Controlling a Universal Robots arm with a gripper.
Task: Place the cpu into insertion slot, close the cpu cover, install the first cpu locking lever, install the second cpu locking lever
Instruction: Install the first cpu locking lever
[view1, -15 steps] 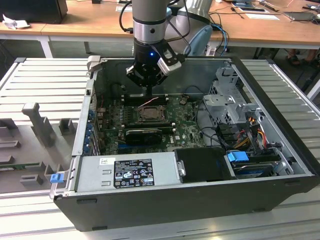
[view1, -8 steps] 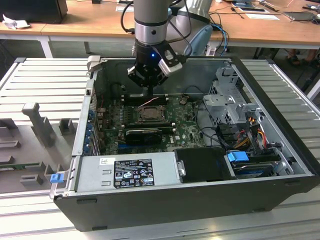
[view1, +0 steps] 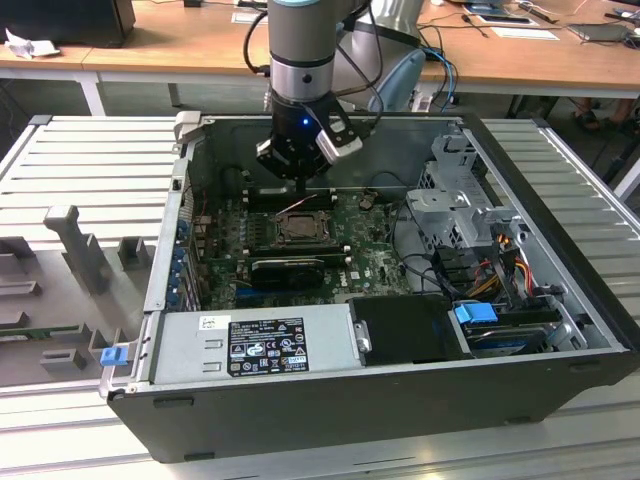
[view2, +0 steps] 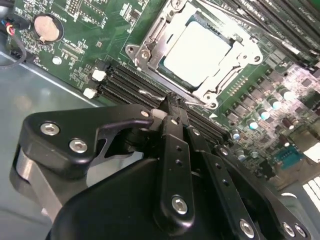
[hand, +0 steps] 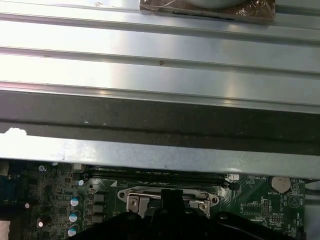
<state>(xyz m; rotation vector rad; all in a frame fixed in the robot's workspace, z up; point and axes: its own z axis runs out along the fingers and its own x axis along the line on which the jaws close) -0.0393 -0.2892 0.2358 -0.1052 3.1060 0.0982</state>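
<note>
Hovering just past the far edge of the socket, the gripper (view1: 298, 185) hangs low inside the open computer case (view1: 560, 380), which lies on its side on a ribbed metal table (view1: 90, 165). In the second wrist view the fingers (view2: 172, 117) look pressed together with nothing between them, their tips pointing down at the narrow strip of board between the socket and the black memory slots (view2: 125, 82). That's about where a locking lever's handle would sit, so my guess is the arm is working the levers rather than carrying anything.

The cpu (view2: 197, 52) is already seated in the insertion slot (view2: 167, 62); you can see its pale metal face lying flat and square in there. The cpu cover (view2: 225, 82) appears to be down over it, with the chip showing through the big cut-out and the silver frame hugging its edges. Makes sense, since the cover has to be flat before any lever can clamp it.

A thin lever wire (view1: 297, 206) angles up off the socket in the exterior view, so at least one lever seems not latched yet, though it's hard to be sure from that angle. I can't tell whether the fingertips are actually touching a lever or just sitting beside one.

Elsewhere in the case: the power supply (view1: 255, 345) along the near side and the drive cage (view1: 455, 195) toward the exterior view's right.
</note>
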